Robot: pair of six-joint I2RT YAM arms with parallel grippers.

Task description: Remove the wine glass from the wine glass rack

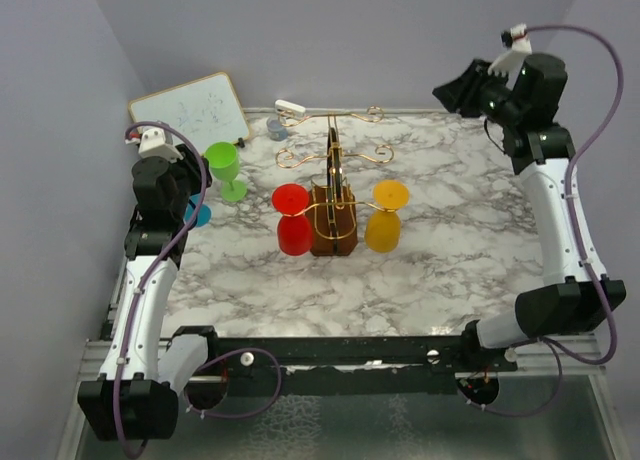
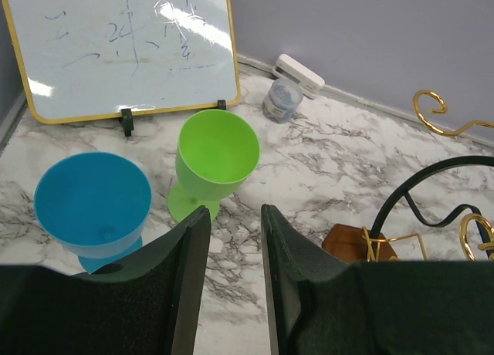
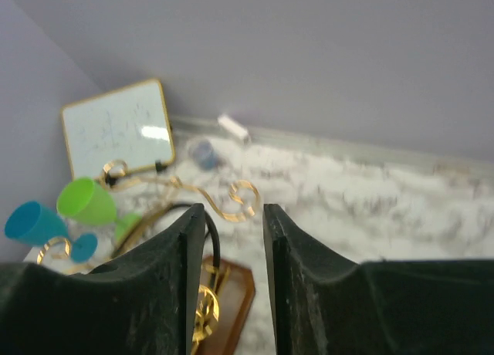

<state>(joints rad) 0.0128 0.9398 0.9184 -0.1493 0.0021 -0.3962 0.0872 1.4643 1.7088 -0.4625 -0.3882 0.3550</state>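
Observation:
The wine glass rack (image 1: 333,225) stands mid-table: a brown wooden base with a tall gold wire frame and curled arms. A red glass (image 1: 292,220) hangs upside down on its left side and a yellow glass (image 1: 386,218) on its right. A green glass (image 1: 226,168) and a blue glass (image 1: 198,216) stand on the table at the left. My left gripper (image 1: 195,192) is open and empty, above and in front of both; they also show in its wrist view, green glass (image 2: 214,160) and blue glass (image 2: 91,204). My right gripper (image 1: 452,88) is open and empty, raised at the back right, with a curled rack arm (image 3: 239,199) beyond its fingertips.
A small whiteboard (image 1: 190,110) leans on the back-left wall. A small jar (image 2: 282,100) and a white eraser (image 2: 299,73) lie by the back wall. The rack base (image 2: 359,243) is to the right of the left gripper. Walls close in the left, back and right sides.

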